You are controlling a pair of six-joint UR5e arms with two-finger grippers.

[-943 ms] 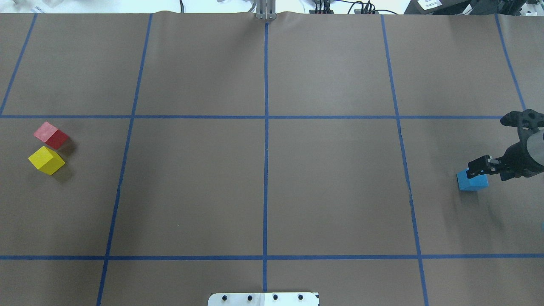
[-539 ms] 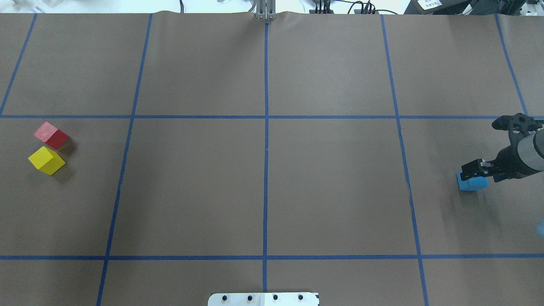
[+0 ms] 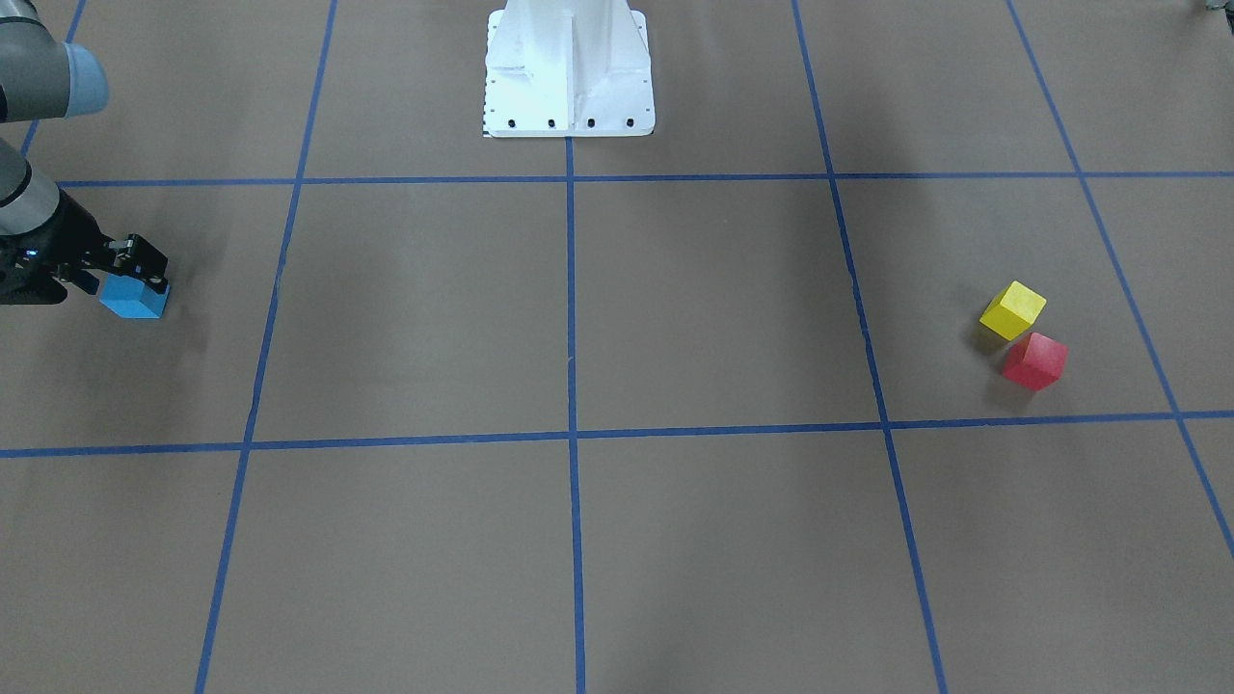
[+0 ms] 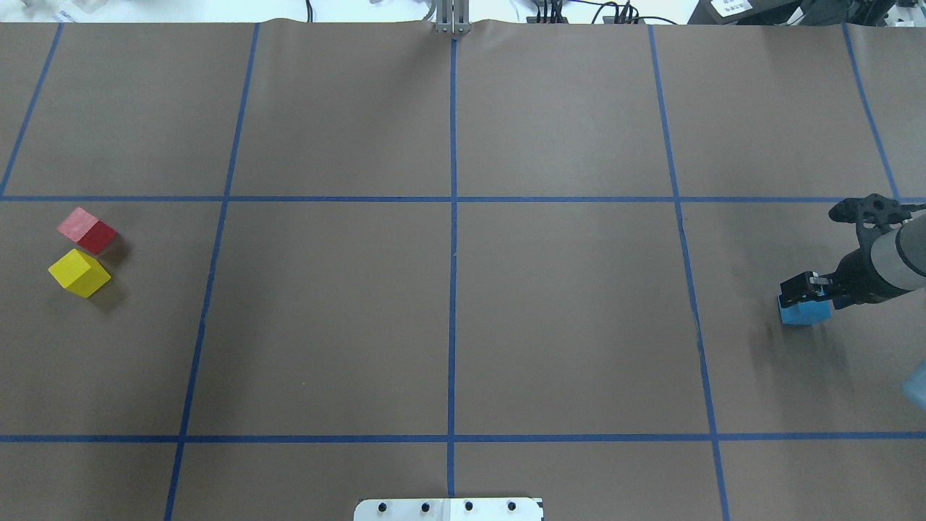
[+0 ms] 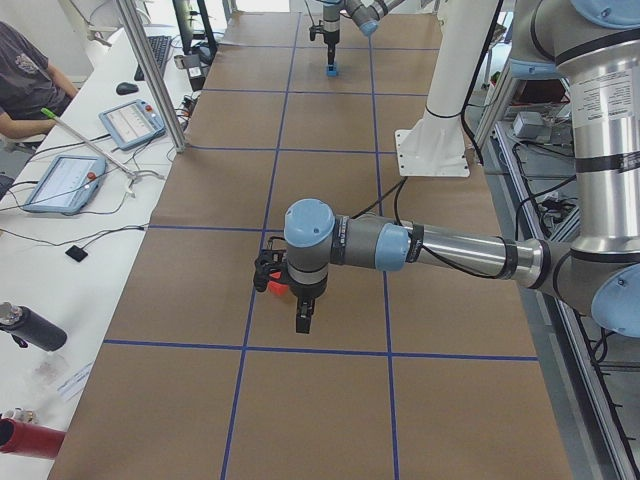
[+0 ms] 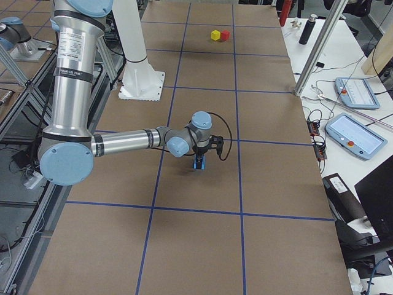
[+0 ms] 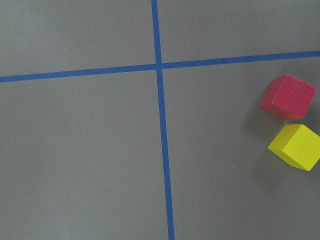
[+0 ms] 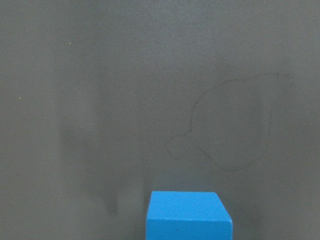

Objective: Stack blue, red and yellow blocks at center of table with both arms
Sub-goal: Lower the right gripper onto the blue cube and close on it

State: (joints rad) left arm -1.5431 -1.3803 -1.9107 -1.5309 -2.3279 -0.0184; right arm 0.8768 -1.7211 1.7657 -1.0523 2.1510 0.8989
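The blue block [image 4: 803,313] sits on the table [image 4: 448,318] at the far right, also seen as the blue block [image 3: 135,298] in the front-facing view. My right gripper [image 4: 804,286] is low over it and open, its fingers reaching down around the block's top. The right wrist view shows only the blue block [image 8: 189,215] at its bottom edge. The red block [image 4: 87,230] and yellow block [image 4: 79,273] lie close together at the far left. My left gripper [image 5: 302,318] hangs above that area; it is open. The left wrist view looks down on the red block [image 7: 288,96] and yellow block [image 7: 296,147].
The white pedestal base [image 3: 569,72] stands at the robot's edge of the table. Along the far side runs a desk with tablets [image 5: 62,182], a metal post [image 5: 150,75] and a seated person [image 5: 25,80].
My right arm has come further in over the table and lowered its gripper onto the blue block. The block has stayed where it was, as have the red and yellow blocks.
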